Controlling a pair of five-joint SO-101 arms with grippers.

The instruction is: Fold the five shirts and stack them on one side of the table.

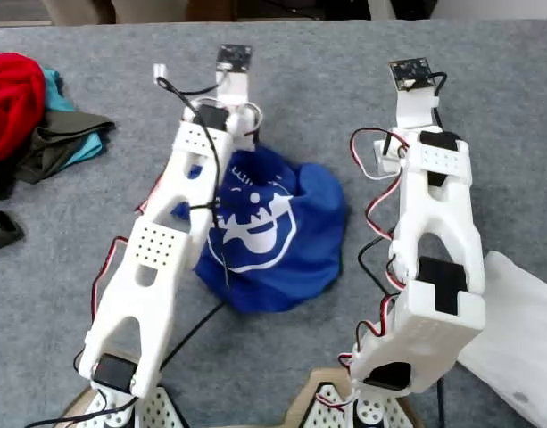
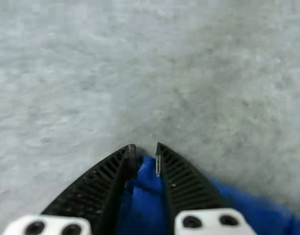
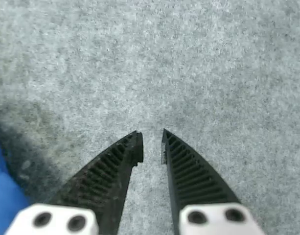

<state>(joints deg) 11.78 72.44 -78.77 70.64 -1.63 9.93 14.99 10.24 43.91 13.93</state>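
A blue shirt [image 1: 273, 232] with a white print lies bunched in the middle of the grey table [image 1: 327, 80]. My left gripper [image 1: 244, 125] is at the shirt's far edge. In the left wrist view it [image 2: 145, 156] is shut on a fold of the blue shirt [image 2: 140, 196], close above the table. My right gripper [image 1: 414, 102] is to the right of the shirt, over bare table. Its fingers [image 3: 152, 139] stand a narrow gap apart with nothing between them, and a bit of the blue shirt [image 3: 3, 181] shows beside them.
A heap of clothes lies at the table's left edge: a red shirt [image 1: 14, 98], a teal one [image 1: 81, 147] and a dark olive one [image 1: 50, 143]. A dark piece [image 1: 1, 232] lies below the heap. White fabric [image 1: 523, 339] lies at the near right.
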